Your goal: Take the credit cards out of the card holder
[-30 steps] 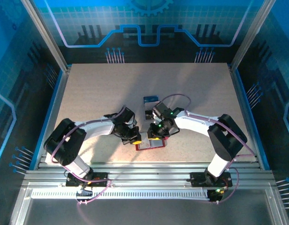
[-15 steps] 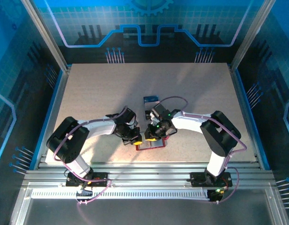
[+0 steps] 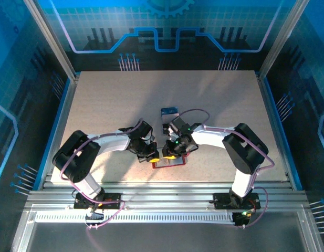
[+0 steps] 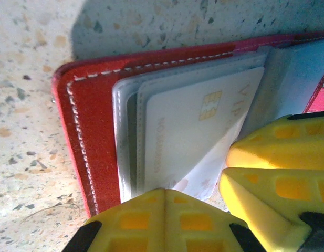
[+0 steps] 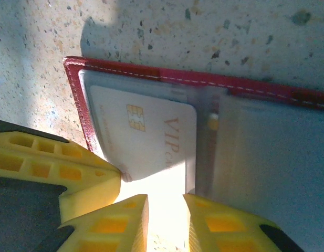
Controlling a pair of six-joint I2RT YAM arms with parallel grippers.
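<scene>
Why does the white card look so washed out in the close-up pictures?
Right wrist view: glare bleaches the VIP card along its lower edge; left wrist view: softer light, its chip stays clear; top view: a bright patch at the card holder.

The white card [image 5: 146, 131] in the red card holder [image 5: 73, 100] has gold letters "VIP" on it, just past the tips of the right gripper [image 5: 166, 207]. More small letters come after them. A pale line of print runs along the card's edge, too faint to read.
</scene>
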